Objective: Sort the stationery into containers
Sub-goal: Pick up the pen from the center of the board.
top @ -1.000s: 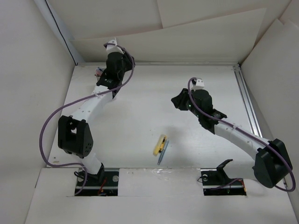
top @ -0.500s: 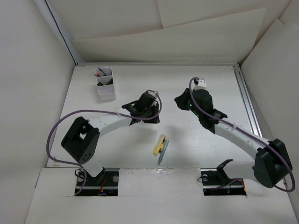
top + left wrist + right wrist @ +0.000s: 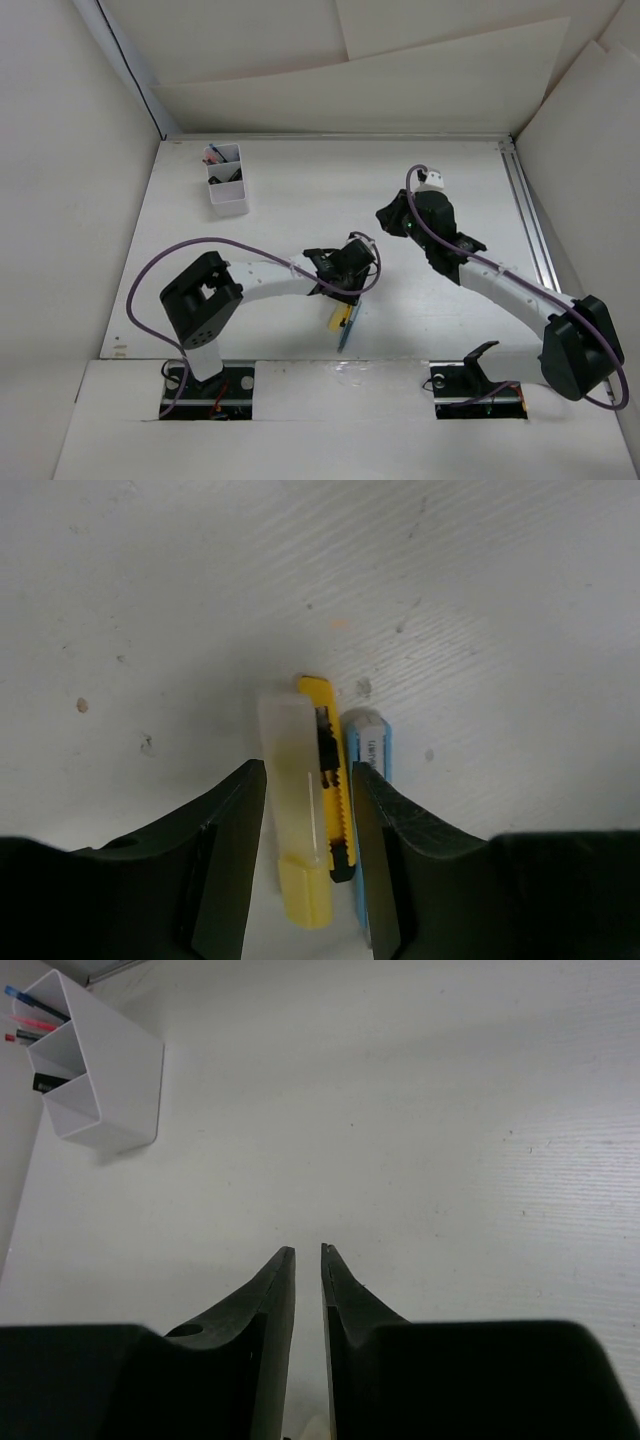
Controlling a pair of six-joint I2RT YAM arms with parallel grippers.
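Observation:
On the table lie a yellow-green highlighter (image 3: pixel 295 800) with a pale cap, a yellow cutter (image 3: pixel 342 800) with a black slider, and a blue pen-like piece (image 3: pixel 370 742), side by side and touching. From above they show as a small yellow and blue bundle (image 3: pixel 345 322). My left gripper (image 3: pixel 308 770) is open and low over them, its fingers straddling the highlighter and the cutter. The blue piece lies partly under the right finger. The white divided container (image 3: pixel 225 180) stands at the far left with pens (image 3: pixel 30 1015) in its end compartment. My right gripper (image 3: pixel 308 1250) hangs mid-table, jaws a narrow slit apart, nothing between them.
Cardboard walls close in the table on the left, back and right. A metal rail (image 3: pixel 528 220) runs along the right edge. The left arm's purple cable (image 3: pixel 190 245) loops above the table's left half. The right gripper (image 3: pixel 383 214) is up-right of the left gripper (image 3: pixel 343 298).
The left arm swung from the container at the far left to the middle front, down over the stationery, and its jaws widened. The right arm stayed in place while its jaws narrowed.

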